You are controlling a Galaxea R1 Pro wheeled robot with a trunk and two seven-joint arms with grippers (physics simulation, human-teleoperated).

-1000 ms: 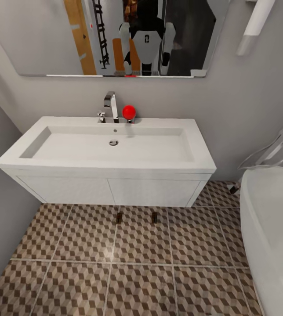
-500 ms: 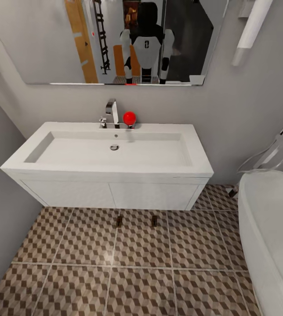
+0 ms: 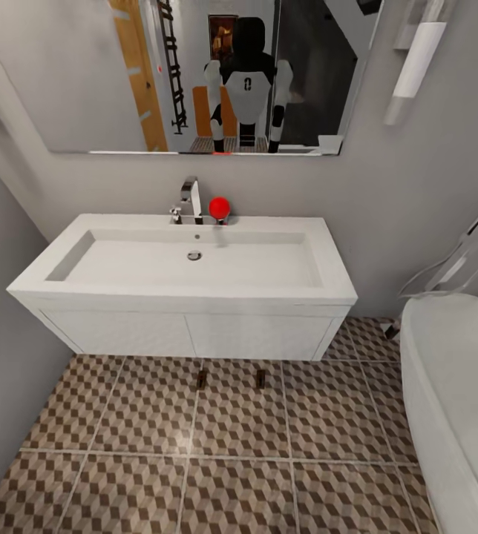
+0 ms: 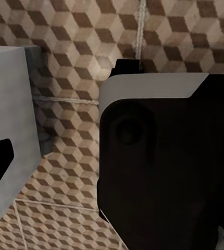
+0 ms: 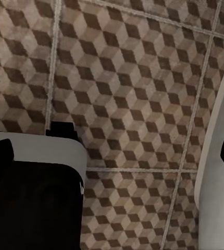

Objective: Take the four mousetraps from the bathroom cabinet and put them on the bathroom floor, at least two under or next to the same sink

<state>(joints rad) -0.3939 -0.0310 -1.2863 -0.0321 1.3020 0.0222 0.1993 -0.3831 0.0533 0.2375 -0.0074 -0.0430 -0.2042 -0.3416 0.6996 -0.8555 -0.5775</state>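
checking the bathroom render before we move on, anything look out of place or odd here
Two small dark-brown mousetraps lie on the cube-patterned tile floor just before the long white vanity sink. A red ball-shaped object sits beside the chrome faucet. Nothing looks spilled, broken or askew.

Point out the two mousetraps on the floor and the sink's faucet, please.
left mousetrap [image 3: 202,380]: head view, middle of its dark board.
right mousetrap [image 3: 260,379]: head view, middle of its dark board.
faucet [image 3: 190,194]: head view, upright chrome spout.
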